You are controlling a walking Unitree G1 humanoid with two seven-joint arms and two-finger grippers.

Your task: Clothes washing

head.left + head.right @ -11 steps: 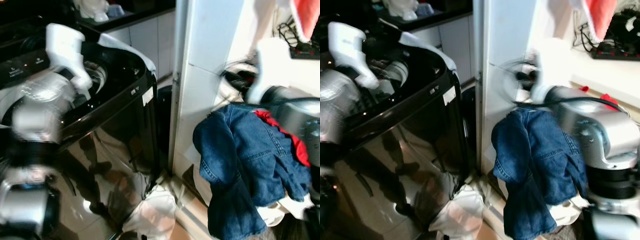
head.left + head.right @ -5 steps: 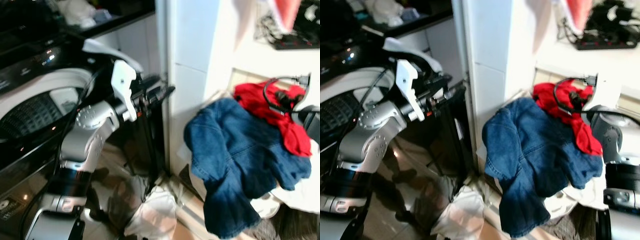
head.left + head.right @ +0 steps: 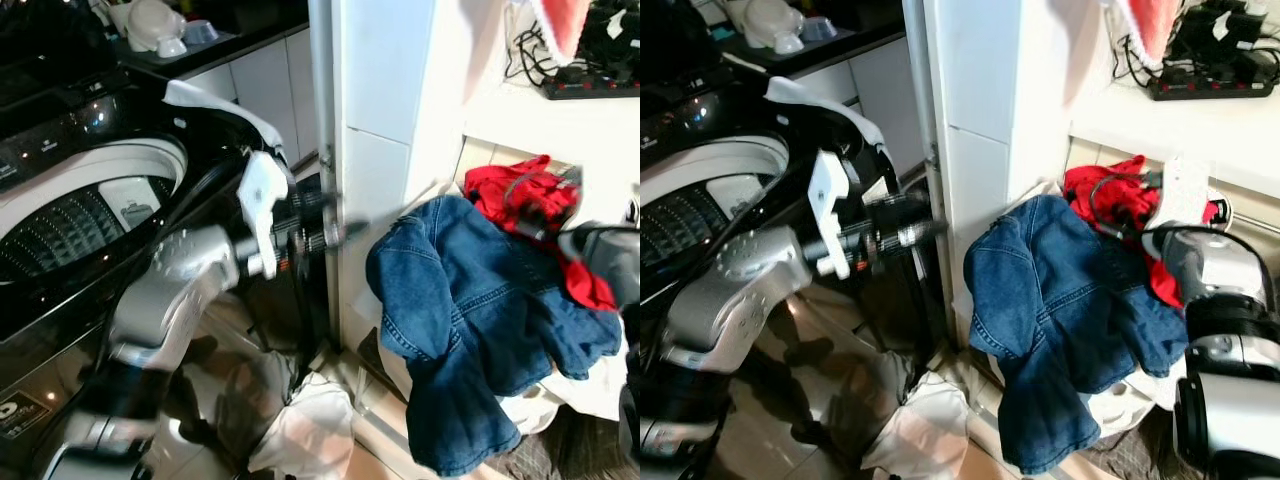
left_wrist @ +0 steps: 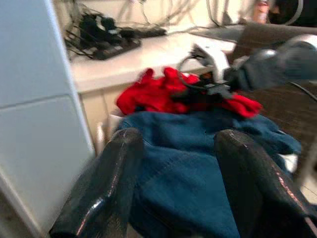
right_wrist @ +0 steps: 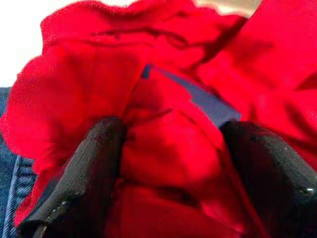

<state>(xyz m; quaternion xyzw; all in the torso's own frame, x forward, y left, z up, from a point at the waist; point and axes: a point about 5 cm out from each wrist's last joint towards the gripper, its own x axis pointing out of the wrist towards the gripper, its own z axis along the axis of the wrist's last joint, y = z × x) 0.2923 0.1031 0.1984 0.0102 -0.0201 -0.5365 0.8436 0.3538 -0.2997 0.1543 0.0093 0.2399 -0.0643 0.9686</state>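
The left arm reaches forward and to the right across the scene, elbow bent low on the near left and forearm rising toward the middle. Its left gripper (image 4: pixel 173 183) points right with the two black fingers (image 4: pixel 106 188) spread apart and nothing between them. The right arm is folded at the near right edge, wrist turned inward toward the far left. The right gripper (image 5: pixel 171 163) has its fingers (image 5: pixel 79 183) parted and pressed into red cloth.
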